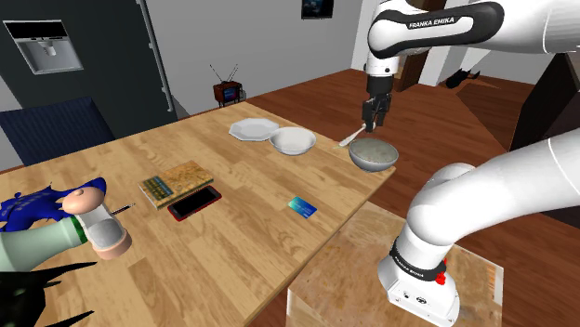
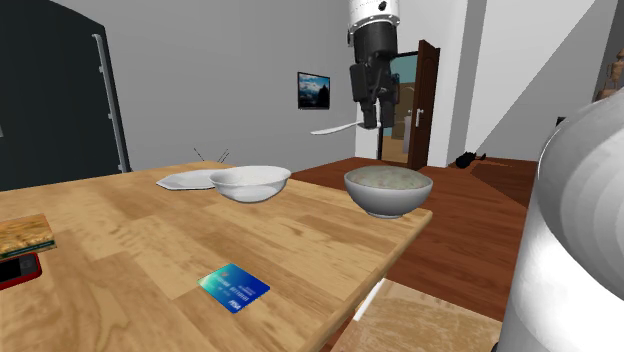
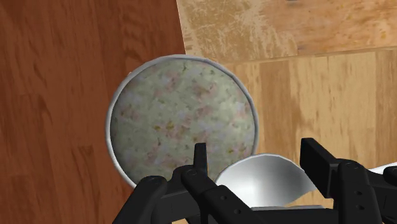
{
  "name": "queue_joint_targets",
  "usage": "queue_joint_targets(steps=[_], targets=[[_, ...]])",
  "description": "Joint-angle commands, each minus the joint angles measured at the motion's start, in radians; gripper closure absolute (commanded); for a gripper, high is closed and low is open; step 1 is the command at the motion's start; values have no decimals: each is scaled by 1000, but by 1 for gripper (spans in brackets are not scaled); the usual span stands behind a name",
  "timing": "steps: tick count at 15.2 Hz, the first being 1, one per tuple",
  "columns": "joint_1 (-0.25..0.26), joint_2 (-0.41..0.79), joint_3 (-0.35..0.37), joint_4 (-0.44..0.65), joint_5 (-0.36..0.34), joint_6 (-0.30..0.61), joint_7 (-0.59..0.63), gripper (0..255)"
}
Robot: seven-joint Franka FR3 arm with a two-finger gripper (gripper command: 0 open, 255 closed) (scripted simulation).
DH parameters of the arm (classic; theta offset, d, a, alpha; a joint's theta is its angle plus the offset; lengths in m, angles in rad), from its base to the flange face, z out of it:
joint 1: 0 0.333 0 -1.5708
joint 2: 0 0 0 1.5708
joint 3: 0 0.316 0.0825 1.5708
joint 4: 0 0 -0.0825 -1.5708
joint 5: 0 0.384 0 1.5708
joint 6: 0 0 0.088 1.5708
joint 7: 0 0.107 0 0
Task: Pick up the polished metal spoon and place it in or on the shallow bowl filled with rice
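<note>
A shiny metal spoon (image 2: 335, 128) hangs in the air, level, clasped by my black gripper (image 2: 370, 108), whose fingers stand wide apart around its bowl end. The spoon (image 1: 351, 139) sticks out toward the shoulder view's left, just above the rim of the grey bowl of speckled rice (image 1: 374, 153). The rice bowl (image 2: 388, 190) stands near the wooden table's corner, below and slightly to the right of the gripper in the second exterior view. In the wrist view the spoon's bowl (image 3: 267, 181) lies between the fingers of the gripper (image 3: 256, 156), beside the rice bowl (image 3: 184, 121).
An empty white bowl (image 1: 293, 140) and a white plate (image 1: 253, 129) sit close to the rice bowl on the shoulder view's left. A blue card (image 1: 301, 206), a red phone (image 1: 193, 202) and a book (image 1: 175, 183) lie nearer. The table edge (image 1: 390, 181) is close by.
</note>
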Motion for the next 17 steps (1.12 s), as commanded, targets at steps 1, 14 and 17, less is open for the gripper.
queue_joint_targets(steps=[1, 14, 17], targets=[[-13, 30, -47, 35, -26, 3, -55, 255], [-33, 190, -239, 131, -81, 103, -251, 255], [-34, 197, -250, 98, -85, 144, -249, 255]])
